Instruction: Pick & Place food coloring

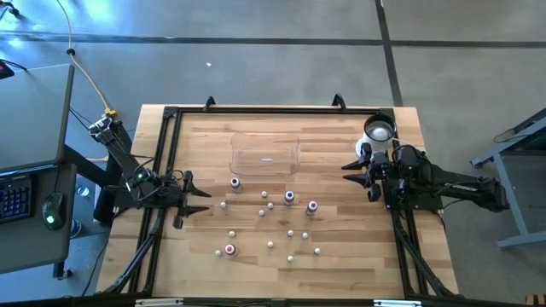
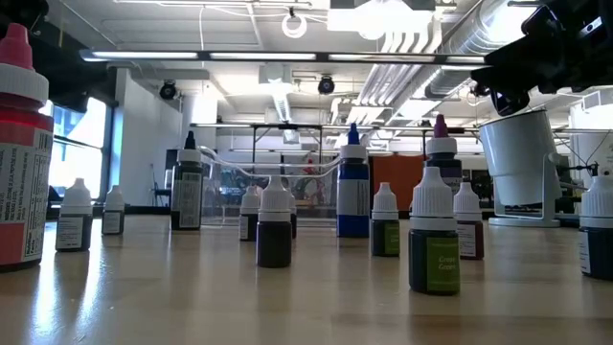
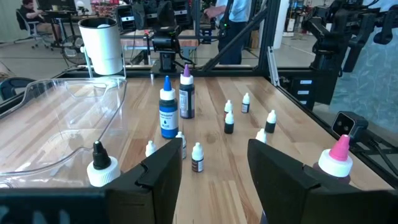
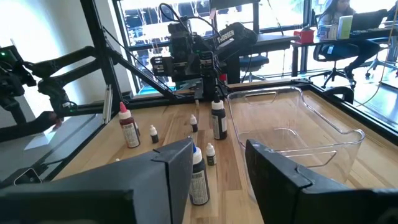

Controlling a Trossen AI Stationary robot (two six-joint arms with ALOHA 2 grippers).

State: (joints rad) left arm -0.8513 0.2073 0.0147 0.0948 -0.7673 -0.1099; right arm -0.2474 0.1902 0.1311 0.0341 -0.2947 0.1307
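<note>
Both claws stand open and empty: our left claw (image 1: pixel 194 203) at the counter's (image 1: pixel 341 264) nine o'clock, right claw (image 1: pixel 363 175) at three. We judge nothing placed yet: the tray (image 1: pixel 265 154) at twelve looks bare, and the bottles (image 1: pixel 289 197) all stand around the centre.
</note>
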